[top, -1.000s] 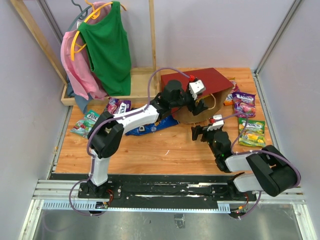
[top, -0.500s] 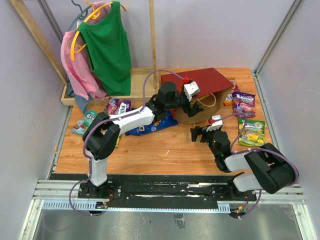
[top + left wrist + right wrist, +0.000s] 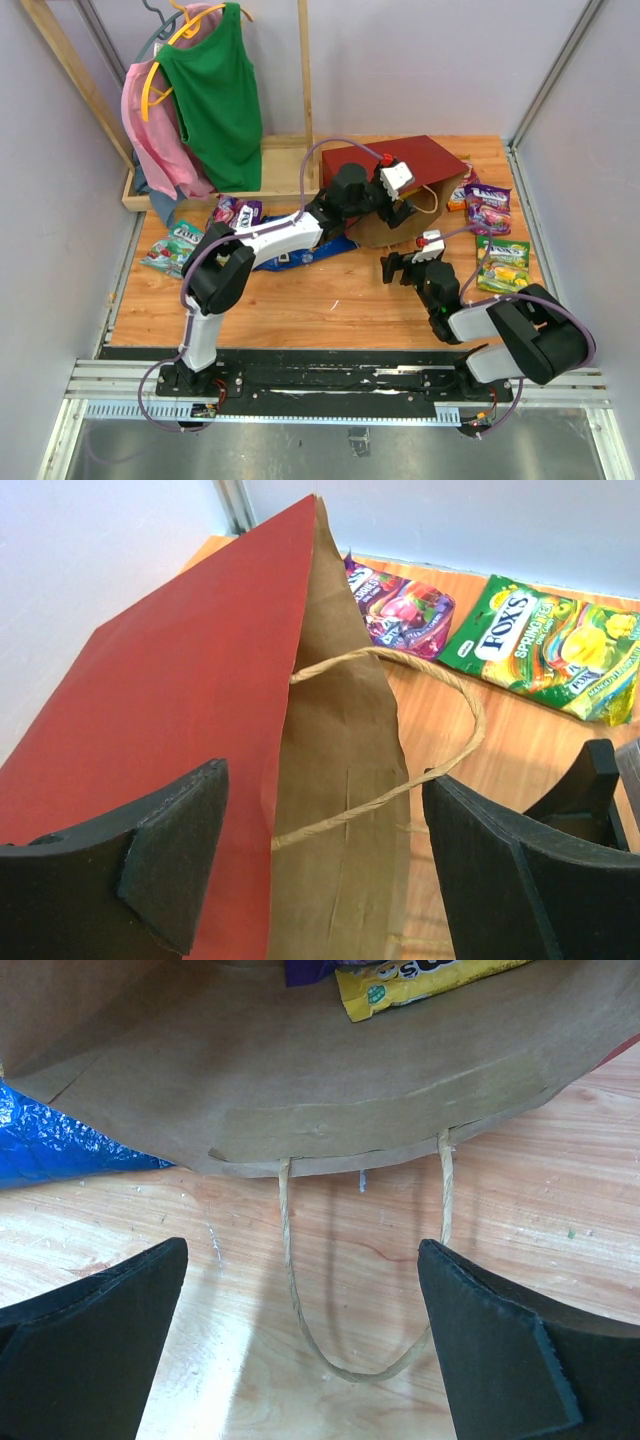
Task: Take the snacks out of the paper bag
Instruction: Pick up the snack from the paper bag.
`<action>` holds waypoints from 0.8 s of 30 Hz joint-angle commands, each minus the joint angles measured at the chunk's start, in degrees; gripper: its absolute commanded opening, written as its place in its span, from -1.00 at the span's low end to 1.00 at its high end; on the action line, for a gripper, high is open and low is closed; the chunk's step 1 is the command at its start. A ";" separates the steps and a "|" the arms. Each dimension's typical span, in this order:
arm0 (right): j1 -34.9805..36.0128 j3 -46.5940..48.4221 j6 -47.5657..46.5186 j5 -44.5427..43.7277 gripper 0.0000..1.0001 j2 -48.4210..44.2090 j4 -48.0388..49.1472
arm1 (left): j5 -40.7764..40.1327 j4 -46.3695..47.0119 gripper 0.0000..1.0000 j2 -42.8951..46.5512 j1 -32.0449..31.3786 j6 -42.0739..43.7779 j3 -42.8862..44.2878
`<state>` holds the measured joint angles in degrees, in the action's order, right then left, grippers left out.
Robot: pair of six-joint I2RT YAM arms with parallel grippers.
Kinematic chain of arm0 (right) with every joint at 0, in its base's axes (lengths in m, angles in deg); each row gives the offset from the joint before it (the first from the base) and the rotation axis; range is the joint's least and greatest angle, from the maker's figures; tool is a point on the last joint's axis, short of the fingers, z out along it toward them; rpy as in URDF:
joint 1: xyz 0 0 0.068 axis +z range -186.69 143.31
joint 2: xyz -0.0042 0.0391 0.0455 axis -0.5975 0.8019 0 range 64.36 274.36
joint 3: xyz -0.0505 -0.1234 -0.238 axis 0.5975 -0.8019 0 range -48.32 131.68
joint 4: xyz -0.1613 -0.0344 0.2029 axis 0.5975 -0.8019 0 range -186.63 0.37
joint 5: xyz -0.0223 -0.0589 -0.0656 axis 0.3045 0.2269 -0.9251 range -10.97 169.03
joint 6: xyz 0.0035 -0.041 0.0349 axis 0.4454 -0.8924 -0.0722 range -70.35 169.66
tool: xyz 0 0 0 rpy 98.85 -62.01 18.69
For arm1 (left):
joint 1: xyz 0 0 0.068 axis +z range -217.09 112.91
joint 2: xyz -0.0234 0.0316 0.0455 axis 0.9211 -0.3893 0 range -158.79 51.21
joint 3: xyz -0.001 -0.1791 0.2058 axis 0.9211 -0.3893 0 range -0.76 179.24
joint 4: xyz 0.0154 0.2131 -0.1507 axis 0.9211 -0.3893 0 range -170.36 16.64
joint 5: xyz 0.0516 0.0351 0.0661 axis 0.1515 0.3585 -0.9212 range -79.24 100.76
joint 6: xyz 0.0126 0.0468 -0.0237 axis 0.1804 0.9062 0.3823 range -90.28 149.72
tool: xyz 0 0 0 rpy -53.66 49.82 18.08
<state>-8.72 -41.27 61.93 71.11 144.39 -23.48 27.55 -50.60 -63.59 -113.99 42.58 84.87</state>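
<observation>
The paper bag [image 3: 425, 165] lies on its side on the counter [image 3: 300, 300], mouth toward the arms. The left pincer [image 3: 320, 850] stands wide apart astride the bag's upper lip and cord handle [image 3: 478, 715], gripping nothing. The right pincer [image 3: 300, 1330] gapes empty just before the mouth. Inside the bag sits a yellow packet [image 3: 420, 980]: light, glossy, probably slippery, so its crimped end looks the surest hold. The bag's thin paper should buckle easily.

Matt paper bag [image 3: 180, 710], glossy packets [image 3: 550, 645]
</observation>
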 commanded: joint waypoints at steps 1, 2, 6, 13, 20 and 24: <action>-0.54 1.47 0.42 0.32 1.00 0.83 2.13 | -1.36 1.19 0.64 -1.72 -0.48 1.42 3.81; -0.54 1.48 0.46 0.38 1.00 0.94 2.23 | -1.29 1.27 0.64 -1.81 -0.48 1.27 4.22; -0.57 1.39 0.39 0.19 0.99 0.88 2.32 | -1.47 1.93 0.60 -2.33 -0.48 0.29 5.77; -0.63 1.30 0.19 0.10 0.99 0.55 2.23 | -2.09 1.36 -0.13 -3.94 -0.48 -1.05 8.24; -0.63 1.29 0.11 0.17 1.00 0.22 2.14 | 0.36 0.08 -0.98 -4.33 -0.44 -2.04 9.08; -0.63 1.34 -0.35 0.38 0.99 -0.19 2.08 | 0.82 -0.52 -0.99 -4.35 -0.40 -2.77 9.05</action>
<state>-8.75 -40.84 61.93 71.13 145.05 -23.46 27.31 -51.23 -67.37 -114.12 40.77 92.12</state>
